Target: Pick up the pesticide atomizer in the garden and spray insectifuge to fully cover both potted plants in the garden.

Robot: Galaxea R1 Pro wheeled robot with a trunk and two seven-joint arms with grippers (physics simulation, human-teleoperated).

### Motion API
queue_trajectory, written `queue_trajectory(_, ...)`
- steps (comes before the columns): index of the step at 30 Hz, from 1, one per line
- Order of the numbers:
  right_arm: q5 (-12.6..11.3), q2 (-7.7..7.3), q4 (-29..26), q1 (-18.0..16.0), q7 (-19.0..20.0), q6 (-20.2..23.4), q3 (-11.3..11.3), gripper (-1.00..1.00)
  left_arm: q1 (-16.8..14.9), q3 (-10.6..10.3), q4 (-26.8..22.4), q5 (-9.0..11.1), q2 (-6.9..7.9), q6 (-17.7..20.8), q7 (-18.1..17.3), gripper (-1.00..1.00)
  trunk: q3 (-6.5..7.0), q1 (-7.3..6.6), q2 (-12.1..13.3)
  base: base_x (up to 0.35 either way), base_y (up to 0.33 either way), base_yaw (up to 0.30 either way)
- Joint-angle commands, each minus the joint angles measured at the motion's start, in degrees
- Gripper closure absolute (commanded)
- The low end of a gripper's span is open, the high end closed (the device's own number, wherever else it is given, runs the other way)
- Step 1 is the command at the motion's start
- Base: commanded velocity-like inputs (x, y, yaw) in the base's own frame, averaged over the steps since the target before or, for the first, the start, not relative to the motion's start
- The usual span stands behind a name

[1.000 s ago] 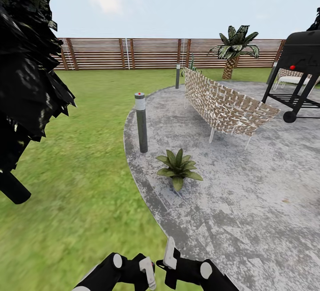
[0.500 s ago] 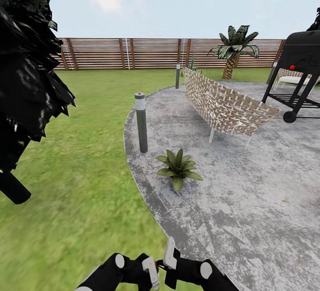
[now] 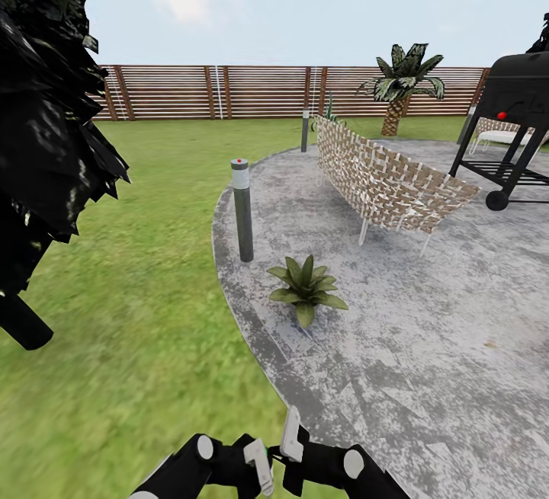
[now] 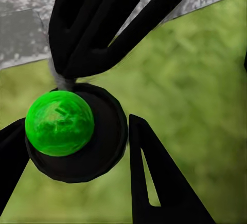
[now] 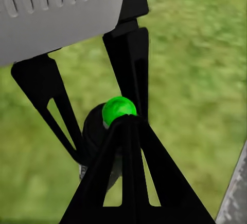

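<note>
grey stone patio (image 3: 427, 347), potted plant (image 3: 306, 286), woven bench (image 3: 385, 179), grill (image 3: 515, 126)

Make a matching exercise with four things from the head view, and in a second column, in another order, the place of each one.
Things:
1. potted plant
2. bollard lamp
3. grill
4. palm

Places:
A. in front of the wooden fence
B. far right of the patio
C. at the patio's edge beside the lawn
D. on the patio stone, nearer the robot than the lamp

Pairs: 1-D, 2-C, 3-B, 4-A
</note>
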Motion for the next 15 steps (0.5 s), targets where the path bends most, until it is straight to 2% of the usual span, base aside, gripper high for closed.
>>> queue_trajectory(1, 0.5, 0.01, -0.1, 0.0, 0.0, -0.3, -0.1, 1.0, 0.0, 0.0, 0.0, -0.6, 0.1, -0.5, 0.0, 1.0, -0.05, -0.01, 0.0, 0.0, 0.0, 0.0)
queue_trajectory(5, 0.5, 0.01, -0.1, 0.0, 0.0, -0.3, -0.1, 1.0, 0.0, -0.3, 0.1, -0.7, 0.63, -0.4, 0.0, 1.0, -0.05, -0.01, 0.0, 0.0, 0.0, 0.0)
queue_trajectory(7, 0.5, 0.01, -0.1, 0.0, 0.0, -0.3, -0.1, 1.0, 0.0, -0.4, 0.2, -1.2, 1.37, -0.2, 0.1, 1.0, -0.05, -0.01, 0.0, 0.0, 0.0, 0.0)
queue_trajectory(15, 0.5, 0.01, -0.1, 0.0, 0.1, -0.3, -0.1, 1.0, -0.1, -0.4, 0.2, -1.4, 7.08, 0.1, 0.1, 1.0, -0.05, -0.01, 0.0, 0.0, 0.0, 0.0)
